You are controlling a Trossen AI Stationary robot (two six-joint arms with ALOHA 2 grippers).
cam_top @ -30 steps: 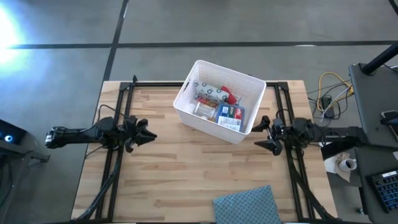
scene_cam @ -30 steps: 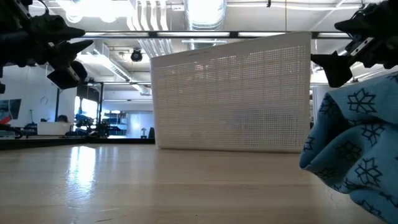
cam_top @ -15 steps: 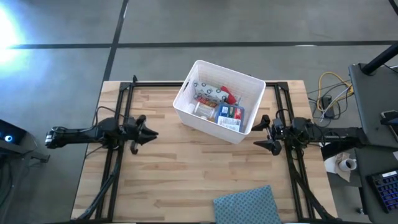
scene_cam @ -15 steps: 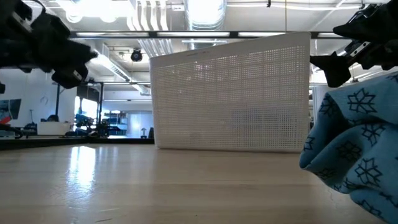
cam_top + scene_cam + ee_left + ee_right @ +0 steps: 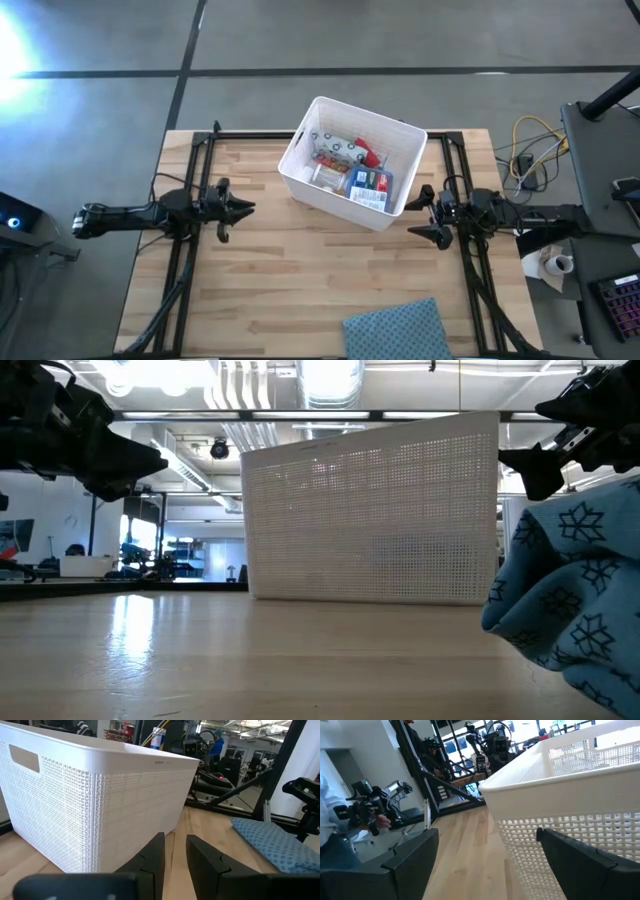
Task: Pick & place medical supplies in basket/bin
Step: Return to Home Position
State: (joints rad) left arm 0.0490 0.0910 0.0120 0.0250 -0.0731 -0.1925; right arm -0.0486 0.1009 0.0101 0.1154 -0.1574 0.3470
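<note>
The white perforated bin [image 5: 296, 172] stands at the table's far middle. In it lie the medical supplies [image 5: 352, 172]: a white patterned pouch, red packs, a blue-and-red packet and white pieces. My left gripper [image 5: 246, 208] hovers level at the table's left side and points toward the bin's wall [image 5: 75, 815]. Only a narrow gap shows between its fingers [image 5: 152, 860], and nothing is in it. My right gripper [image 5: 418, 216] hovers level at the right side, close to the bin's right corner [image 5: 530, 795]. Its fingers [image 5: 410, 860] stand wide open with nothing between them.
A blue-grey patterned cloth [image 5: 396, 330] lies bunched at the table's near edge, right of the middle, and fills the low view's right side [image 5: 570, 600]. Black frame rails [image 5: 190, 170] run along both sides of the table. Bare wood lies between the bin and the cloth.
My left gripper has rolled about its own pointing line while staying in place. In the low view its fingers showed spread apart a second ago and now lie almost in line. The bin, the supplies, the cloth and my right gripper have kept still.
</note>
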